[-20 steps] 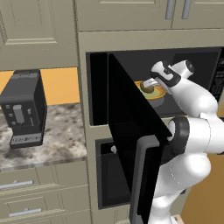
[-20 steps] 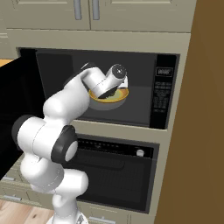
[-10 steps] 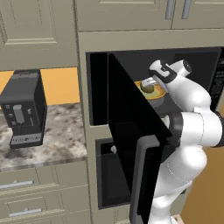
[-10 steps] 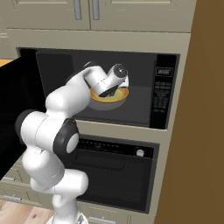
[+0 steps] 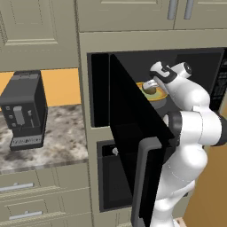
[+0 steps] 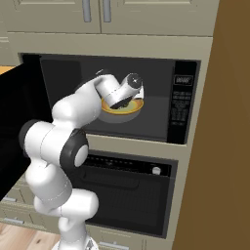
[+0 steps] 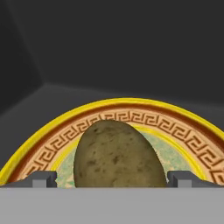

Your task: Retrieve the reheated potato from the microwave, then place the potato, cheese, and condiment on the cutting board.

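Potato (image 7: pixel 117 155) sits on a yellow-rimmed plate (image 7: pixel 175 131) inside the microwave (image 6: pixel 185 105); gripper (image 7: pixel 112 179) spread wide, its 2 fingertips (image 7: pixel 43 178) flanking it, holding nothing.

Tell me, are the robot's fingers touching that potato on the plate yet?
Apart. In the hand view the open gripper straddles the potato, a sliver of plate visible between each fingertip and it.
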You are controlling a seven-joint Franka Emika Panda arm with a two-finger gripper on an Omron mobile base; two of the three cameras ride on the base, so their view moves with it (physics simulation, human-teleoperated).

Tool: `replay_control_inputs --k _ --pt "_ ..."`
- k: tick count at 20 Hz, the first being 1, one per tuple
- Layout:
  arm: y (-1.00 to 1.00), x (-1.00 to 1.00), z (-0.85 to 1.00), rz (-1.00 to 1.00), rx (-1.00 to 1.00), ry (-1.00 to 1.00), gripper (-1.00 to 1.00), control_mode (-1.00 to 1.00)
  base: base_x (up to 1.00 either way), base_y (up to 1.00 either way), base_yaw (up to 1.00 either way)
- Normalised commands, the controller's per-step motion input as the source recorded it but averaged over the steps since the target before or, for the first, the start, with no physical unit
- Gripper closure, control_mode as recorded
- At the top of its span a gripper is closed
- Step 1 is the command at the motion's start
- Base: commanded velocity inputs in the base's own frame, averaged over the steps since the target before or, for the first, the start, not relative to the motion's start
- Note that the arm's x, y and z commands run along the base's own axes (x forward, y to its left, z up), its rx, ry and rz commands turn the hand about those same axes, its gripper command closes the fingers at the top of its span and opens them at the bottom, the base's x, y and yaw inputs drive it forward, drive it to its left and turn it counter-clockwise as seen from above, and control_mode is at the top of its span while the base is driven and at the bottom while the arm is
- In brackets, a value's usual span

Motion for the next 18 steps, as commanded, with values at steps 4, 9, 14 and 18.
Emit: replay_control_inputs --k 4,9,14,18 --pt "0.01 0.10 -0.14 0.00 0.00 0.00 -1.00 -1.00 0.00 0.00 0.00" --pt "0.04 0.15 -0.13 0.00 0.00 0.00 -1.00 -1.00 0.00 0.00 0.00" --pt "0.03 0.01 -0.17 0.00 0.00 0.00 -1.00 -1.00 0.00 0.00 0.00" --pt "0.02 0.00 -0.24 0.00 0.00 0.00 -1.00 -1.00 0.00 0.00 0.00"
